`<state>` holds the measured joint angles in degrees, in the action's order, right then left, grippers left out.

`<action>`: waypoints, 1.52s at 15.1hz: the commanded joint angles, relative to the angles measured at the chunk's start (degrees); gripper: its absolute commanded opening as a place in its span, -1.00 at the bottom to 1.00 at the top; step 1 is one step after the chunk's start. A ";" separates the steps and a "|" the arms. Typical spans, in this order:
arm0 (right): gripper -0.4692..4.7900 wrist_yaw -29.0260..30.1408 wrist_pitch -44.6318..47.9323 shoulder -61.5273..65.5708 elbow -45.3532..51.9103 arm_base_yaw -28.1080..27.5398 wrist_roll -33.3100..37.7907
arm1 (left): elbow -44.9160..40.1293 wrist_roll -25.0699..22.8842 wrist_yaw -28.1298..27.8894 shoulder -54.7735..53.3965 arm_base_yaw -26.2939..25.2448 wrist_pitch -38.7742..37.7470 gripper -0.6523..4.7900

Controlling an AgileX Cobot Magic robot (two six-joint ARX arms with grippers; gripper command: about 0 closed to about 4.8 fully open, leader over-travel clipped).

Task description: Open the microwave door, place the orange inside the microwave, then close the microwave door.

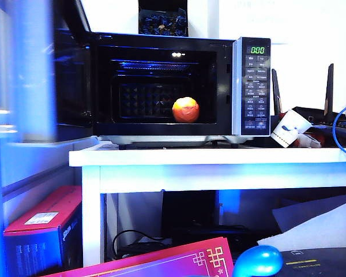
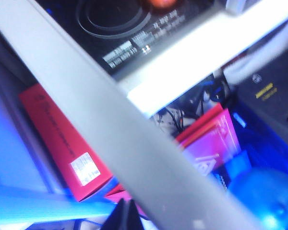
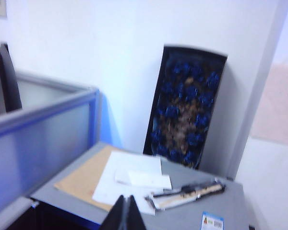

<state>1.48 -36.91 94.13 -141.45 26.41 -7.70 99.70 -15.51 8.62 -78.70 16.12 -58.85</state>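
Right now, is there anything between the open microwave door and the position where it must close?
Nothing visible blocks it. The microwave door stands swung open at the left, and the orange sits well inside the cavity, behind the front edge. The left gripper and right gripper are both shut and outside the opening.

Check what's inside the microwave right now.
The orange sits on the floor of the open microwave, right of centre. Nothing else shows in the cavity; its left side is dark and partly glared. The left gripper is near, by the open door; only the right wrist view looks elsewhere.
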 commanded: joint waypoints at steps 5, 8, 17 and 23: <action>-0.83 0.11 -0.72 -2.45 -0.24 0.09 0.92 | 0.04 -0.59 16.52 -2.08 0.35 6.97 -0.78; -0.83 0.13 -6.01 -3.13 -0.26 0.09 0.90 | 0.02 -0.85 18.84 -3.89 0.92 8.85 -0.78; -0.83 -6.97 -30.27 -3.61 -0.17 0.09 0.15 | 0.02 -1.84 23.17 -9.57 5.99 21.73 -0.78; -0.83 -8.00 -30.77 -3.45 -0.17 0.09 0.09 | 0.02 -0.24 19.04 -16.72 13.49 33.35 -0.78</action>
<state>-6.33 -68.44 90.76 -141.45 26.44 -7.51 99.57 -16.62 27.57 -94.89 29.23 -28.27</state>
